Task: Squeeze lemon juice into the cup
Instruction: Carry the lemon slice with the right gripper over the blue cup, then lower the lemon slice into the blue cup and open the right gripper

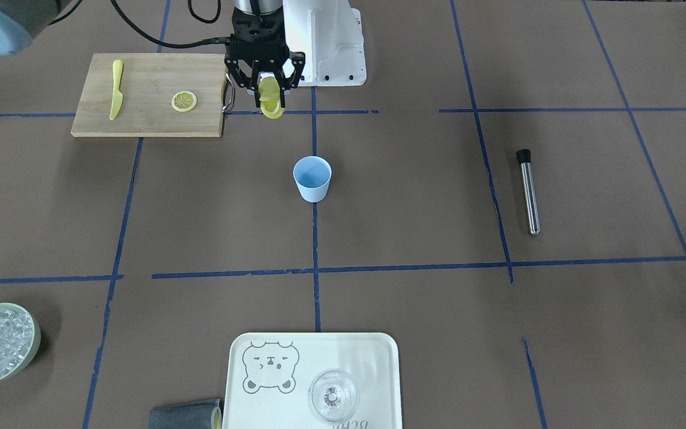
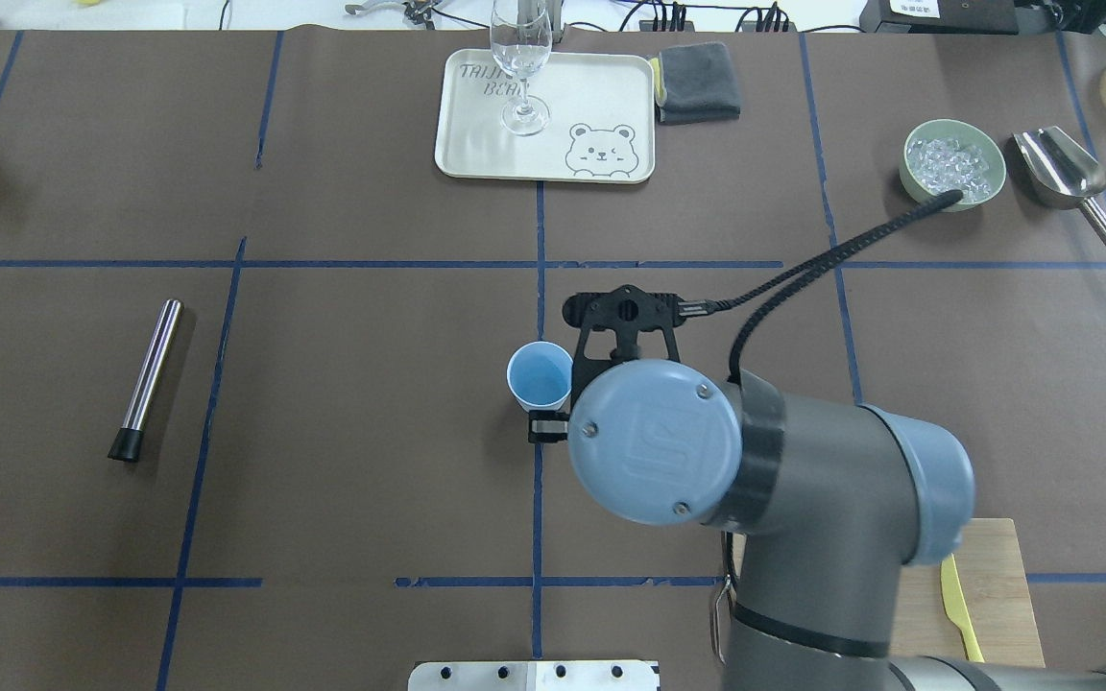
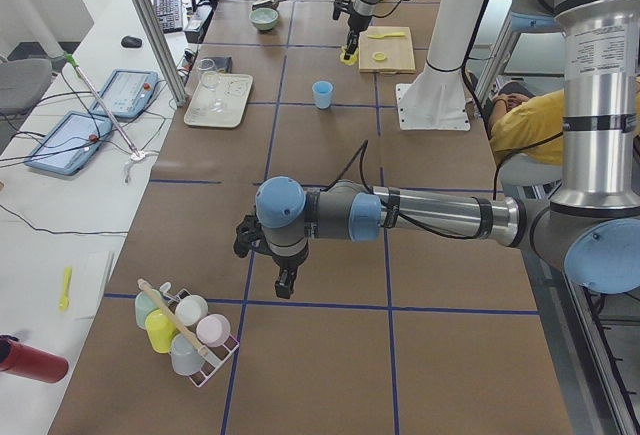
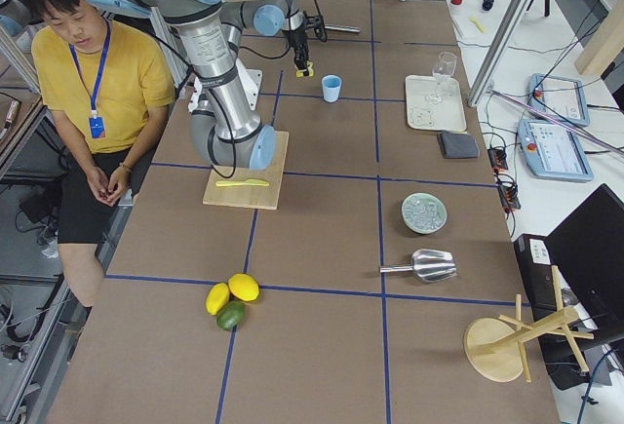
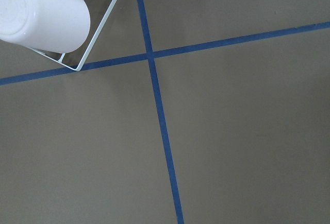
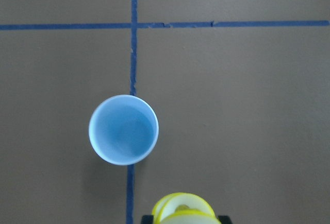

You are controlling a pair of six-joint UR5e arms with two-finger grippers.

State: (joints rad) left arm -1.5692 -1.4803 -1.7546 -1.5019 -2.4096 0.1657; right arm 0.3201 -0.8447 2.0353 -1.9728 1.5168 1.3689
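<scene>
The right end effector (image 1: 271, 94) pinches the lemon (image 1: 273, 110) aloft, short of the cup (image 1: 312, 177) standing on the tabletop (image 1: 414, 196), and the piece looks soft, light and slippery, probably best gripped across its rind.

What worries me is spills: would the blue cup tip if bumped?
Probably light: the cup looks small, thin and empty. Its base is narrower than its mouth, so a high bump might tip it.

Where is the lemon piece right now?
The lemon piece is clamped in the right gripper, upper centre of the front-facing view, beside the cutting board and short of the blue cup.
</scene>
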